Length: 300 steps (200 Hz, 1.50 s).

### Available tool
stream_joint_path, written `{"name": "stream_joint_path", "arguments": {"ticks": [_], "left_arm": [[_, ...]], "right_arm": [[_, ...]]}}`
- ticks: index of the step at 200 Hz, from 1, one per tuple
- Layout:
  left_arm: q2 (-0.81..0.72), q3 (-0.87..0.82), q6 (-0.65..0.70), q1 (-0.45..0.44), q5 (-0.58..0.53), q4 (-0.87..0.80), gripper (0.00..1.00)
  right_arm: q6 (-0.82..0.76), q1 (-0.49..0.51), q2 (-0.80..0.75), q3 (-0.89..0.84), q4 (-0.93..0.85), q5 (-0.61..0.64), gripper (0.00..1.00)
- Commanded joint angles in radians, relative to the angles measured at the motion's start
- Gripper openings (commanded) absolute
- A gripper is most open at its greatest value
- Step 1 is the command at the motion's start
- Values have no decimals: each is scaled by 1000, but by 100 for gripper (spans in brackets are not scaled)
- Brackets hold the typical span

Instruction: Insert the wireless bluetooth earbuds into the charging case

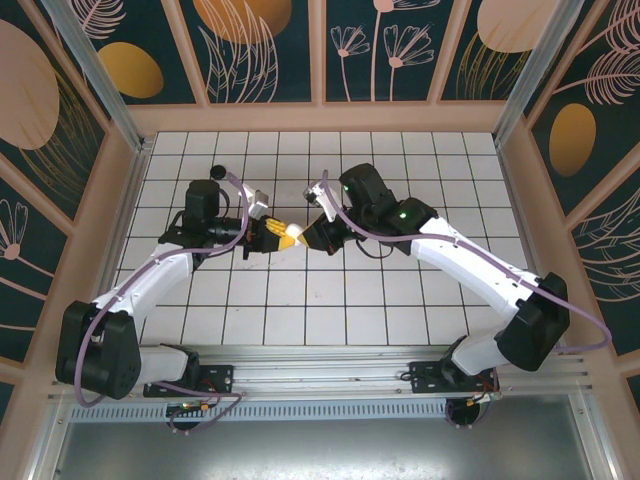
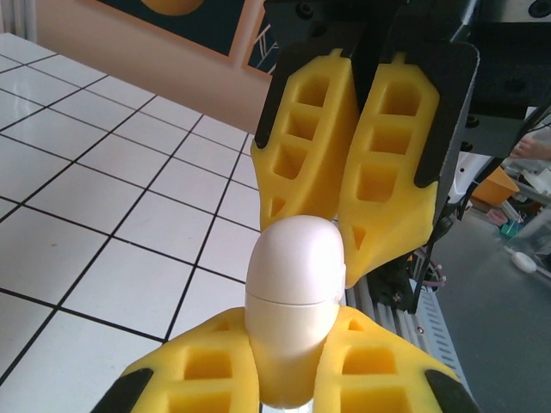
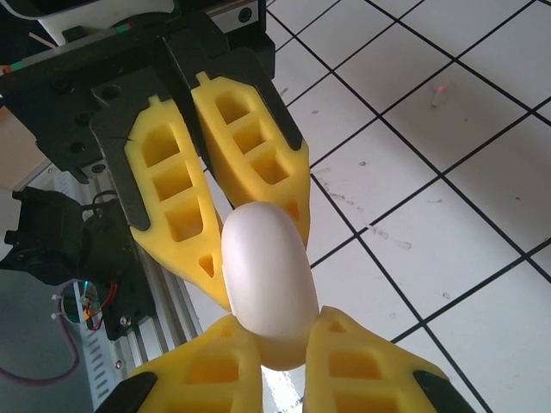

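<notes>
While it is shut, hiding its inside, the charging case (image 2: 293,267) is pinched at opposite ends by left gripper (image 2: 288,320) and right gripper (image 3: 282,325)

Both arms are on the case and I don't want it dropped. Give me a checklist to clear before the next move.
1. Left gripper clamped on the charging case: ok, its fingers press both sides of the lower half.
2. Right gripper clamped on the case: ok, its fingers flank the other end.
3. Case lifted off the table: ok, it hangs in the air between the two arms.
4. Lid open for loading: not ok, the seam looks shut.
5. Earbuds located: cannot tell, nothing in these views can be picked out as them.
</notes>
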Motion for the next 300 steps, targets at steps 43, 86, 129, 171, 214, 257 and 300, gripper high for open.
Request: {"name": "stream_joint_path", "arguments": {"ticks": [43,86,129,171,214,257,300], "left_arm": [[-112,-23,-3,-14,37,5,0],[-158,-59,-39,-14,19,51,0],[-161,-70,-52,-15,28,61,0],[-172,-73,-60,-14,19,68,0],[-183,-84,-168,-14,-45,153,0],[-174,-95,-285,-14,-82,258,0],[-192,-152,-488,-14,-104,490,0]], "right_arm": [[97,-21,-17,-35,153,48,24],[132,-52,3,-36,157,26,25],[195,-117,-21,-105,244,-84,28],[237,-159,-36,-149,299,-133,29],[252,-160,-51,-154,303,-153,30],[287,-96,-175,-278,472,-130,44],[311,-6,-201,-360,646,-46,55]]}}
